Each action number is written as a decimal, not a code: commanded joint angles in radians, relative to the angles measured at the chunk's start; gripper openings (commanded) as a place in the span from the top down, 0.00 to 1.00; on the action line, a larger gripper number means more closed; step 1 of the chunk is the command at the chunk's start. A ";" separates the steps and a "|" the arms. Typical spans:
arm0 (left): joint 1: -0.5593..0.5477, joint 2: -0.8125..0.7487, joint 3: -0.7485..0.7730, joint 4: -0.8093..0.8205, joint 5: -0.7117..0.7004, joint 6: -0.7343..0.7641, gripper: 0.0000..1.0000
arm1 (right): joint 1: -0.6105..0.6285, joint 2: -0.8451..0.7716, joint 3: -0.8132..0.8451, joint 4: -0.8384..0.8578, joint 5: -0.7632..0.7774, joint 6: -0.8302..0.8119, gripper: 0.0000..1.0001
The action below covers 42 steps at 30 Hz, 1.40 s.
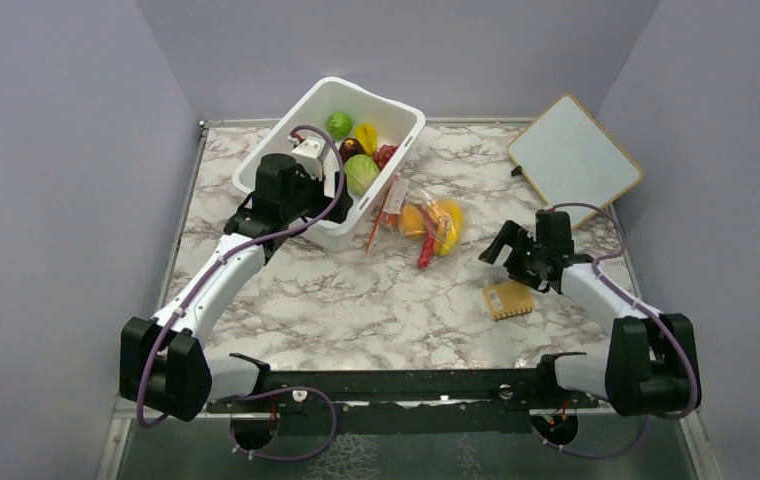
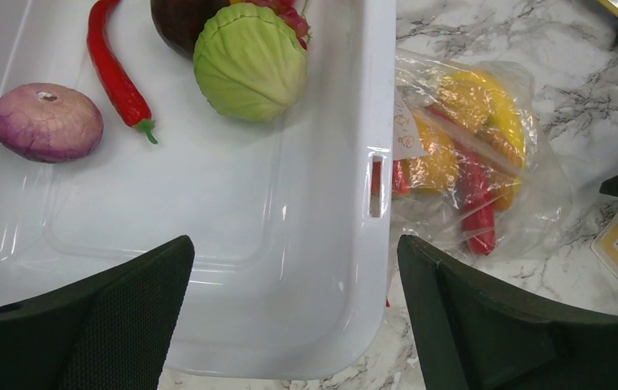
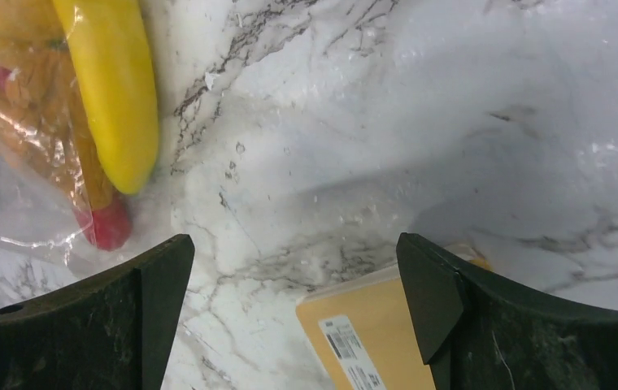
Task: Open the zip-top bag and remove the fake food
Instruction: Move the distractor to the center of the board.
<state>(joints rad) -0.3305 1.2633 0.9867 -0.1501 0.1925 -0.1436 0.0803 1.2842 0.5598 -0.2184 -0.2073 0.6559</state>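
The zip-top bag (image 1: pixel 424 222) lies on the marble table against the white tub's right wall, its orange-red zip strip (image 1: pixel 380 222) toward the tub. Inside it are orange fruits, a yellow banana (image 3: pixel 115 81) and a red piece (image 2: pixel 478 213). The bag also shows in the left wrist view (image 2: pixel 485 154) and at the left edge of the right wrist view (image 3: pixel 13 154). My left gripper (image 1: pixel 336 200) is open and empty over the tub's near right corner (image 2: pixel 293 268). My right gripper (image 1: pixel 508 255) is open and empty above bare table right of the bag (image 3: pixel 293 268).
The white tub (image 2: pixel 322 244) holds a green cabbage (image 2: pixel 249 61), a purple onion (image 2: pixel 45 122), a red chili (image 2: pixel 115 69) and other toys. A yellow spiral notebook lies under my right gripper (image 3: pixel 371 333). A whiteboard (image 1: pixel 573 160) lies at the back right.
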 commanded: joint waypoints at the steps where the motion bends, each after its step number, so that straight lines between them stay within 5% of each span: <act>1: -0.001 -0.027 0.010 -0.005 -0.001 0.005 0.01 | -0.006 -0.129 0.025 -0.150 -0.018 -0.155 0.06; 7: -0.001 -0.032 0.015 -0.011 0.016 -0.004 0.01 | 0.089 -0.137 0.004 -0.173 -0.291 -0.180 0.10; 13: -0.001 -0.047 0.011 -0.007 0.012 -0.007 0.01 | 0.247 -0.048 0.028 -0.161 -0.202 -0.138 0.10; 17: -0.001 -0.048 0.008 -0.008 0.008 -0.009 0.01 | 0.247 0.035 0.084 -0.277 0.053 -0.077 0.08; 19: -0.001 -0.047 0.007 -0.008 0.003 -0.008 0.01 | 0.200 -0.001 0.065 -0.312 0.166 -0.015 0.06; 23: -0.001 -0.041 0.012 -0.013 0.020 -0.007 0.01 | -0.123 -0.122 -0.007 -0.289 0.069 -0.029 0.06; 28: -0.001 -0.039 0.017 -0.023 0.040 -0.001 0.01 | -0.230 -0.123 0.041 -0.324 0.087 -0.040 0.03; 35: -0.001 -0.026 0.021 -0.008 0.153 -0.013 0.01 | -0.228 -0.256 0.078 -0.228 -0.258 -0.159 0.10; 42: -0.023 0.008 0.030 -0.016 0.252 -0.046 0.01 | -0.138 -0.165 0.033 -0.014 -0.550 -0.074 0.19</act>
<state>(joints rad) -0.3344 1.2552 0.9874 -0.1654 0.3603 -0.1661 -0.1242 1.0672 0.6147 -0.3973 -0.5522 0.5308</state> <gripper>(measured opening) 0.990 0.835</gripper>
